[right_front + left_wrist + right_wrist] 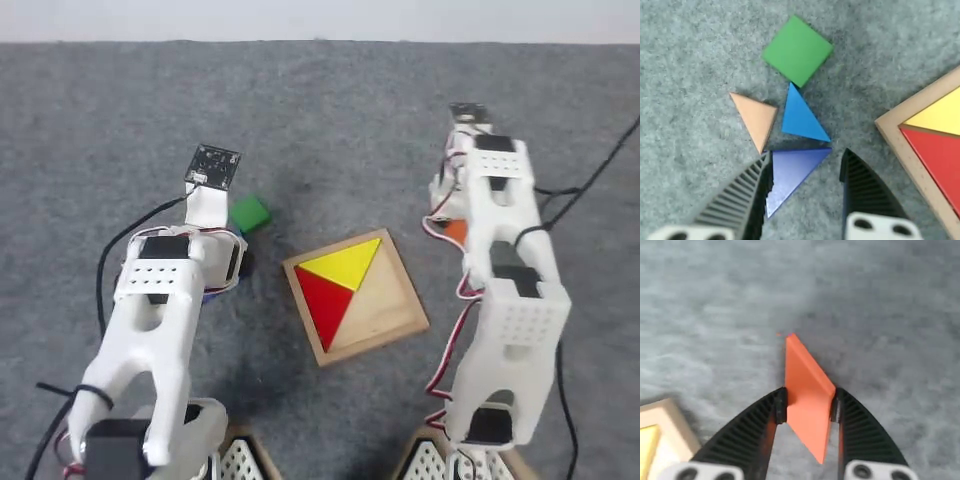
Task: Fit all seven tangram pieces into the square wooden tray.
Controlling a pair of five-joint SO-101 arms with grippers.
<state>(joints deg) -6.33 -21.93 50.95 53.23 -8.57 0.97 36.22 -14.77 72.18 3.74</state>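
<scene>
Right wrist view: orange parallelogram (809,395) tight between right jaws.

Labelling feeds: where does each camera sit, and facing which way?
High view: fixed overhead, facing down on the white left arm, right arm and square wooden tray.
Left wrist view: on that wrist, facing down past the open left gripper at a dark blue triangle.
Right wrist view: on that wrist, facing down past the right gripper, shut on an orange parallelogram.
Shared: all show a tray corner.
</scene>
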